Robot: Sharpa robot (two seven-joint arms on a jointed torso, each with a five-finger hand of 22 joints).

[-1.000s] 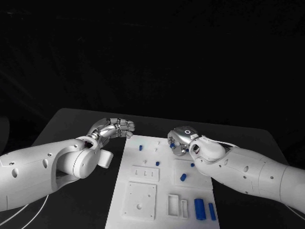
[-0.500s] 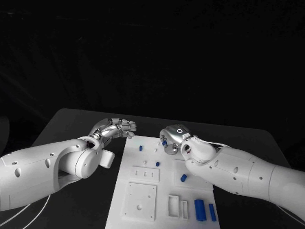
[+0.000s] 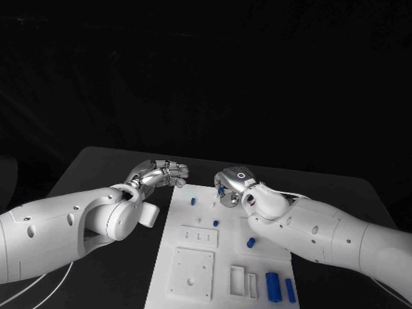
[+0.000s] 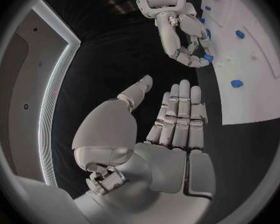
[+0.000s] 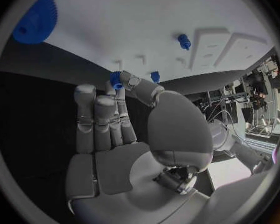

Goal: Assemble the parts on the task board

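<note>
The white task board [image 3: 192, 270] lies lengthwise on the black table. My right hand [image 3: 232, 187] hovers over its far end and pinches a small blue toothed part [image 5: 117, 79] between thumb and a fingertip; the same part [image 4: 207, 58] is seen from the left wrist. My left hand [image 3: 159, 174] hangs just off the board's far left corner, fingers stretched side by side, thumb apart, holding nothing [image 4: 177, 114]. Blue parts on the board: a peg [image 3: 193, 201], another peg [image 3: 215, 223], a short piece [image 3: 250, 243], and two long bars [image 3: 272, 285] at the near right.
A large blue gear [image 5: 37, 19] lies on the board near my right hand, with a small blue peg [image 5: 185, 41] beside raised white blocks. White rectangular fixtures [image 3: 197, 235] stand along the board's middle. Bare table [image 3: 94, 174] extends to the left.
My right hand has moved a little to the left over the board's far end, still with the blue part. The left hand has hardly moved.
</note>
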